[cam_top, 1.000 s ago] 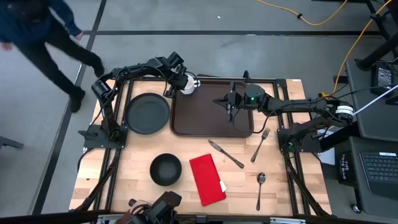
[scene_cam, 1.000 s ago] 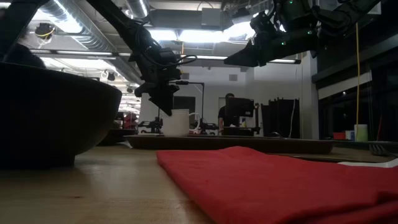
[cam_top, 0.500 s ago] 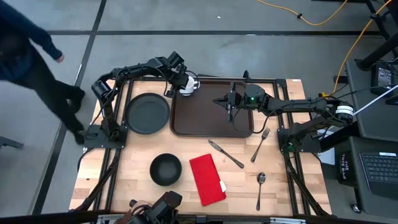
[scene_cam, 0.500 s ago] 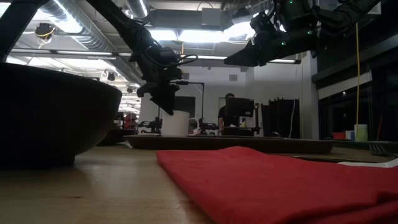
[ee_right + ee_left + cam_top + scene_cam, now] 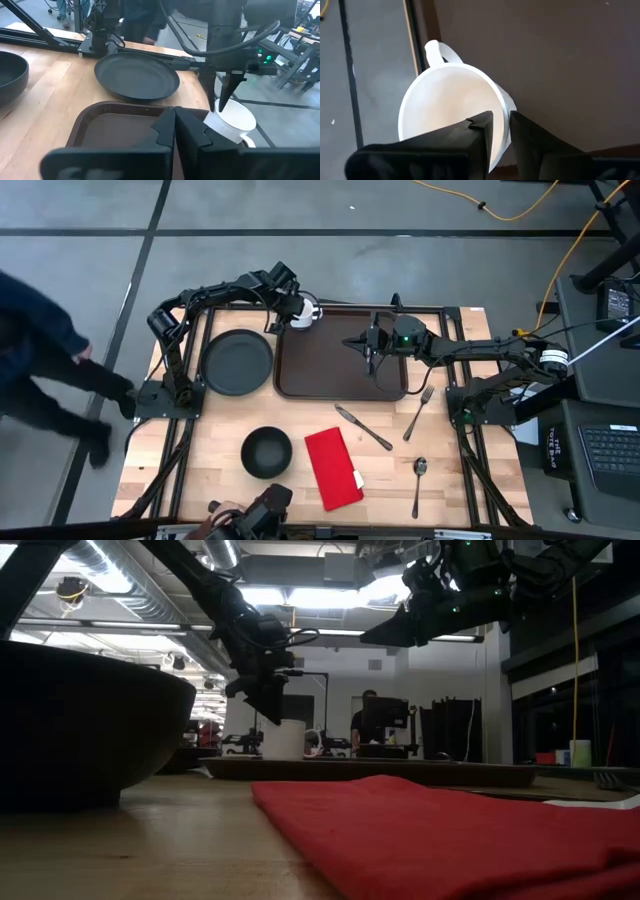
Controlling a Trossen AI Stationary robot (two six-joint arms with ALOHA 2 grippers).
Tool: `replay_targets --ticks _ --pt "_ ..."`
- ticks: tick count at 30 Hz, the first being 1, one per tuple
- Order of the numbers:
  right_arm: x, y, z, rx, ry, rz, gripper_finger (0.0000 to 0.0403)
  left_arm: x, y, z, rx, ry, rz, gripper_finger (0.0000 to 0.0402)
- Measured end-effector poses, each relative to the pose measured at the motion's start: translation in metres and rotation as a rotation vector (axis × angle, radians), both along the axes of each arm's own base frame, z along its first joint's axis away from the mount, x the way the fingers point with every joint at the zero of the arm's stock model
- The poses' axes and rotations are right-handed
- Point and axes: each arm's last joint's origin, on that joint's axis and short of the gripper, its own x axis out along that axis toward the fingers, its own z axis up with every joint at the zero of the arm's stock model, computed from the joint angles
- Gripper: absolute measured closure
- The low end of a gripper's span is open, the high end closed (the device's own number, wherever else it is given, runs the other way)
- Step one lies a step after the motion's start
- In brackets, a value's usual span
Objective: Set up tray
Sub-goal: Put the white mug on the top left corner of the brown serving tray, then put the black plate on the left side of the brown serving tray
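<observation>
Our left tool (image 5: 297, 311), fingers slightly parted, straddles the mug (image 5: 304, 317) rim, setting it in the tray (image 5: 340, 365) upper-left corner; right tool (image 5: 368, 352) clenched, empty.

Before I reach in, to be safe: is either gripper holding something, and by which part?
The right gripper holds nothing. The left gripper is at the mug's rim, opposite the handle; whether it grips cannot be told.
</observation>
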Motion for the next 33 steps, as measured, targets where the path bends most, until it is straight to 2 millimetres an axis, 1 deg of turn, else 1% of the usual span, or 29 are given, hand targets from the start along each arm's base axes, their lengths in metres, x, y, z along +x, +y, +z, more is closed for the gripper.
replay_targets --ticks 4,12,17,21,26,33 --pt "0.0 0.0 0.0 -0.001 0.0 0.0 0.038 0.002 -0.002 0.0 -0.015 -0.002 0.016 0.0343" --pt "0.0 0.0 0.0 -0.003 0.0 0.001 0.0396 0.005 -0.006 0.001 -0.015 -0.002 0.02 0.0342" --pt "0.0 0.0 0.0 -0.003 0.0 0.001 0.0387 0.004 -0.007 0.004 -0.014 -0.006 0.032 0.0342" --pt "0.0 0.0 0.0 -0.003 0.0 0.0 0.0379 0.003 -0.011 0.015 0.024 -0.016 0.029 0.0342" --pt "0.0 0.0 0.0 -0.003 -0.001 0.0 0.0385 0.001 -0.02 0.036 0.097 -0.027 0.046 0.0342" --pt "0.0 0.0 0.0 -0.003 -0.001 0.0 0.0394 -0.005 -0.038 0.056 0.081 -0.039 0.05 0.0343"
